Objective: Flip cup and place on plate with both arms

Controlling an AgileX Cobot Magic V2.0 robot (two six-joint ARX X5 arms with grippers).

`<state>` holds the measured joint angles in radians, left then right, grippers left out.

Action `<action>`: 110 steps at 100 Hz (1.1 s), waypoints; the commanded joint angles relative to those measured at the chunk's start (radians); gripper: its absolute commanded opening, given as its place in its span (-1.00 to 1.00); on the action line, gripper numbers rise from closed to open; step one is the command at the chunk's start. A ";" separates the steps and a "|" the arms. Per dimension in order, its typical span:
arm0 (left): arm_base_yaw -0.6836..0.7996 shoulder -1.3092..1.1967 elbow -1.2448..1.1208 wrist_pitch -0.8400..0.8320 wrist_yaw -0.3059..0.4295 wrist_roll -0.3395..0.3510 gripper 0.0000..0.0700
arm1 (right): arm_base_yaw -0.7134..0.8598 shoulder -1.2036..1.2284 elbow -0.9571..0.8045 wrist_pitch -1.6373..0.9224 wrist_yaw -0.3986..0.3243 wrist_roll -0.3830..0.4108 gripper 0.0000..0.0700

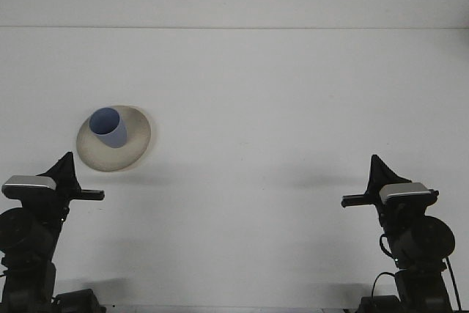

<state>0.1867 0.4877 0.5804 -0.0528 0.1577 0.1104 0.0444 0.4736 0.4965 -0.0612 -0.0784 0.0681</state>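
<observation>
- Front view, only one camera here. Counting stuff: one cup, one plate, two arms, one table.
- The blue cup point(108, 127) sits upright on the beige plate point(132, 149), mouth facing up, so you can look down into it. It's at about the plate's centre.
- The plate rests flat on the white table point(278, 108), on the left side, about mid-depth.
- Left gripper point(82, 185) is down at the near-left corner, just below the plate and a bit to its left, not touching plate or cup. Both fingers stick up, a thin part pokes sideways to the right. Honestly can't tell from this angle how wide the fingers are spread; nothing is between them.
- Right gripper point(364, 185) is down at the near-right corner, well apart from the plate and cup. Mirror pose: both fingers point up, a thin part pokes left. Same deal, the spacing between its fingers isn't readable, and it carries nothing.
- Both arm bases are dark and sit at the bottom edge, with cables hanging off them.
</observation>
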 commanded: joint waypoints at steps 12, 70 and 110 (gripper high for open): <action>0.002 -0.013 0.013 0.014 -0.004 -0.010 -0.96 | -0.001 0.004 0.001 0.011 0.001 0.011 -1.00; -0.144 -0.091 -0.094 0.045 -0.198 -0.018 -0.96 | -0.001 0.004 0.001 0.012 0.001 0.011 -1.00; -0.251 -0.416 -0.447 0.143 -0.221 -0.123 -0.96 | -0.001 0.004 0.001 0.012 0.001 0.011 -1.00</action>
<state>-0.0624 0.1081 0.1513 0.0803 -0.0574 0.0170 0.0444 0.4736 0.4965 -0.0608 -0.0784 0.0681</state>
